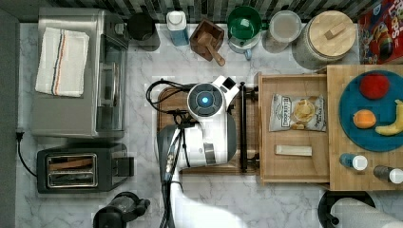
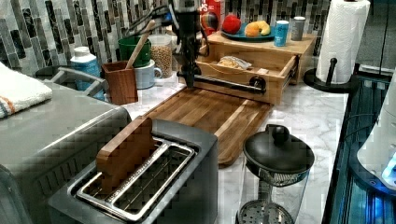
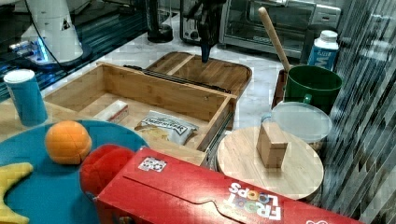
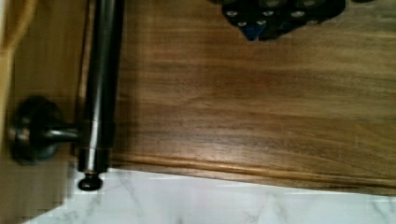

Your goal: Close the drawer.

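Gripper [image 2: 189,80] is hanging low over the dark board [image 2: 210,114], just beside the drawer's black handle bar [image 2: 229,83]; fingers are closed. The drawer [image 1: 292,164] is standing pulled out from under the light-wood top [image 1: 340,118], holding a chip bag [image 1: 298,112].

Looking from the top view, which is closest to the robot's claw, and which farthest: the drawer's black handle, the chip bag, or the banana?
1. Handle: right beside the gripper, on its right in the top view.
2. Chip bag: inside the open drawer, farther right.
3. Banana: on the blue plate, far right.
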Robot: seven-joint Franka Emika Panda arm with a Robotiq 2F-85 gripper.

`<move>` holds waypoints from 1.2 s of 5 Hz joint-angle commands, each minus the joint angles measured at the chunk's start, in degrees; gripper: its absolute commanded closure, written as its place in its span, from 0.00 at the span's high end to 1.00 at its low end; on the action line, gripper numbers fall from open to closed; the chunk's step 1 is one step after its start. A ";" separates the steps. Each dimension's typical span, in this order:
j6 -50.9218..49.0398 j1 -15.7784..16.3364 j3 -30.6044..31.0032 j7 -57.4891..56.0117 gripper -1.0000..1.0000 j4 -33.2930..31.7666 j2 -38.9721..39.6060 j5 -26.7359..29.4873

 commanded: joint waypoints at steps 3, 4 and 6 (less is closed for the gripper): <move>4.39 -8.13 0.19 -18.30 0.00 0.10 4.26 5.62; 3.89 -10.58 -0.20 -21.54 0.00 1.28 4.97 6.00; 1.62 -15.05 -0.92 -25.33 0.00 3.42 5.11 5.96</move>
